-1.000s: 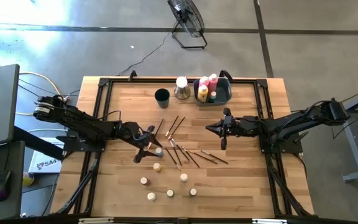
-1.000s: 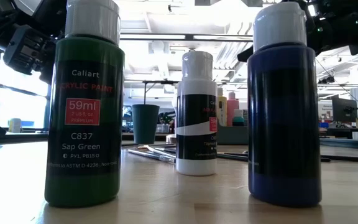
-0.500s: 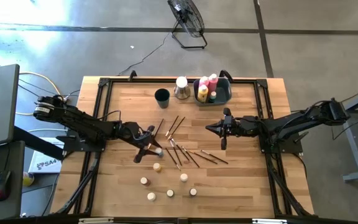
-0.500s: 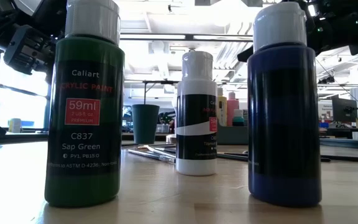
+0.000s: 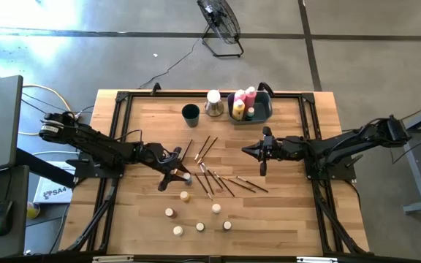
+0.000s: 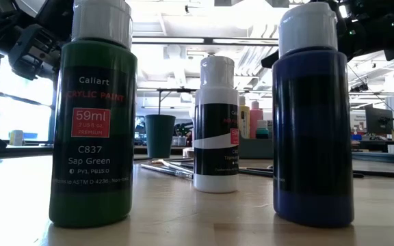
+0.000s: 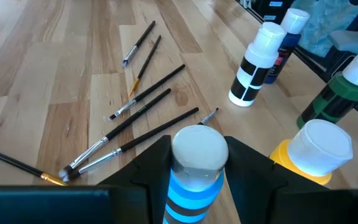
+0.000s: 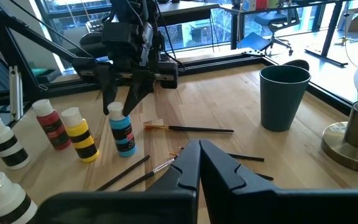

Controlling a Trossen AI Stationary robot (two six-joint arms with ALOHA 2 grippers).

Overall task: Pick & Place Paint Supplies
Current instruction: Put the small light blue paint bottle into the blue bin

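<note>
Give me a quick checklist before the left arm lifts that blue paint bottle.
1. Left gripper straddles the blue bottle: ok.
2. Fingers firmly clamped on it: cannot tell.
3. Blue bottle upright: ok.
4. Yellow bottle stands close beside it and could be knocked: not ok.
5. Right gripper shut, empty, well away: ok.
6. Grey-blue bin has room left: cannot tell.
</note>
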